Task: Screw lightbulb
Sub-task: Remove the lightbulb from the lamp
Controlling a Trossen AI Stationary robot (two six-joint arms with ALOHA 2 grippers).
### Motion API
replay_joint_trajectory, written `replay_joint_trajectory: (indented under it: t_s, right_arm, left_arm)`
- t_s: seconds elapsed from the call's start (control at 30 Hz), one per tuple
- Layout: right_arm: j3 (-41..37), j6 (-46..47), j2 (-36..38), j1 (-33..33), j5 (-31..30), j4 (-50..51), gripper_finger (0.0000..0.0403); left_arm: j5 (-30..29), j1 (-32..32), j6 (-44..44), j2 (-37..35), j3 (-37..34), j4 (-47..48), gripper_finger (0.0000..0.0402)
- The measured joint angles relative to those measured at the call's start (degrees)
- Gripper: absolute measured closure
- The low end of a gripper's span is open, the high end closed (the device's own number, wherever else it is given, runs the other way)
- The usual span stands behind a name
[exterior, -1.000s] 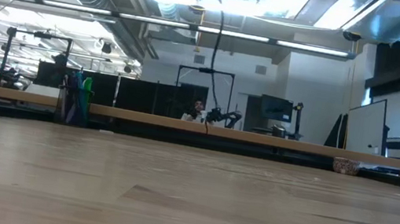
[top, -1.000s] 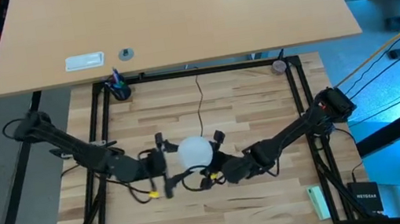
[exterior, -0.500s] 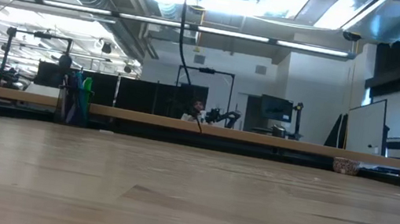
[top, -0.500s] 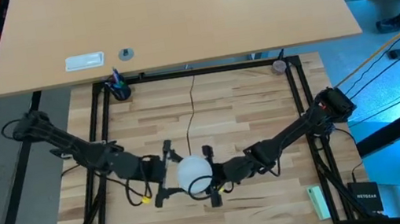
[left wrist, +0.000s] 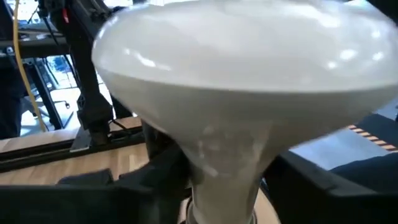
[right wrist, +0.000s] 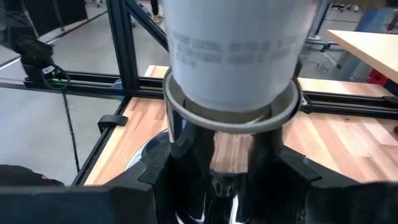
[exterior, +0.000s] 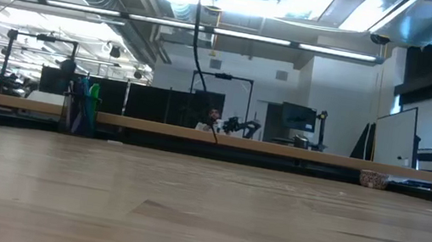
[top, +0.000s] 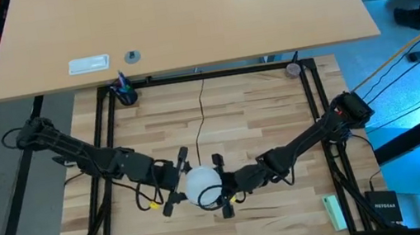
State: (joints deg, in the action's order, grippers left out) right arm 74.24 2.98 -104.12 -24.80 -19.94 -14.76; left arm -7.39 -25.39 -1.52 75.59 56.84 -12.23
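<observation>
The lightbulb (top: 202, 184) is a frosted white globe held upright above the near middle of the table. Its printed neck (right wrist: 230, 50) sits in the ring of a shiny metal socket (right wrist: 231, 109). A thin black cord (top: 199, 119) runs from the socket to the far edge. My right gripper (top: 222, 184) reaches in from the right and is shut on the socket under the globe. My left gripper (top: 176, 181) comes from the left, open, with one finger on the far side and one on the near side of the globe (left wrist: 242, 74). My left gripper has its fingers on either side of the globe; whether they touch it I cannot tell. My right gripper pinches the socket's shiny body (right wrist: 214, 149) below its ring, one finger (right wrist: 163, 168) on each side. It comes in about level from the table's right. The socket is lifted clear of the table, with the lightbulb standing up out of it.
A cup of pens (top: 124, 93) stands at the far left corner and a small round dish (top: 293, 69) at the far right. A pale green block (top: 334, 211) lies near the right front. Black frame rails (top: 106, 150) border the wooden table.
My right gripper has carried the socket and lightbulb toward the near edge and a little left, and the cord has swung with it. My left gripper has moved toward the near edge with the globe, and the gap between its fingers has narrowed around it.
</observation>
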Motion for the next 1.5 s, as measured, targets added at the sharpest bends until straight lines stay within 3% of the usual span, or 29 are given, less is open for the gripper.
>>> replay_joint_trajectory:
  t_s: [0.07, 0.17, 0.47, 0.57, 0.67, 0.73, 0.9, 1.03, 1.17, 1.27, 1.37, 1.5]
  right_arm:
    - [0.0, 0.0, 0.0, 0.0, -1.9, 0.1, 0.0224]
    - [-0.1, 0.0, 0.0, -0.1, -8.0, 1.2, 0.0224]
    - [-0.1, 2.6, 0.0, 0.0, -30.0, 2.5, 0.0224]
    - [-0.1, 3.1, -0.1, 0.0, -33.6, 2.7, 0.0224]
    - [-0.2, 3.6, -0.1, 0.0, -33.9, 3.0, 0.0224]
    - [-0.2, 3.7, -0.1, 0.0, -33.8, 3.0, 0.0224]
    - [-0.1, 2.6, -0.1, 0.1, -32.9, 2.1, 0.0224]
    - [0.0, 2.6, 0.0, 0.0, -31.5, 2.0, 0.0224]
    - [0.0, 1.8, 0.6, -0.4, -28.2, 1.2, 0.0224]
    - [0.0, 0.8, 0.6, -0.4, -20.8, 0.7, 0.0224]
    - [0.0, 0.3, 0.5, -0.3, -12.0, 0.8, 0.0224]
    - [0.0, 0.1, 0.3, -0.3, -8.0, 0.7, 0.0224]
  left_arm:
    - [-0.4, 0.0, 0.0, 0.0, 0.0, 0.9, 0.0258]
    - [-4.9, -0.2, -0.2, -0.1, 0.0, 2.5, 0.0260]
    - [-30.2, -3.0, 4.1, 1.0, 0.1, 0.3, 0.0260]
    - [-37.7, -4.0, 5.4, 3.6, 0.1, -3.7, 0.0260]
    - [-40.2, -4.2, 5.5, 5.7, 0.1, -7.2, 0.0260]
    - [-40.2, -4.2, 5.4, 6.1, 0.1, -8.2, 0.0251]
    - [-38.6, -4.6, 4.1, 5.5, 0.0, -7.1, 0.0170]
    - [-35.7, -5.5, 2.6, 3.0, 0.0, -4.9, 0.0129]
    - [-34.3, -6.8, 1.9, -1.3, 0.0, 1.8, 0.0115]
    - [-30.5, -7.3, 1.6, -4.6, 0.0, 5.9, 0.0113]
    - [-24.6, -7.2, 0.8, -5.1, 0.1, 4.6, 0.0113]
    - [-20.5, -6.6, -1.0, -3.1, 0.1, 2.1, 0.0112]
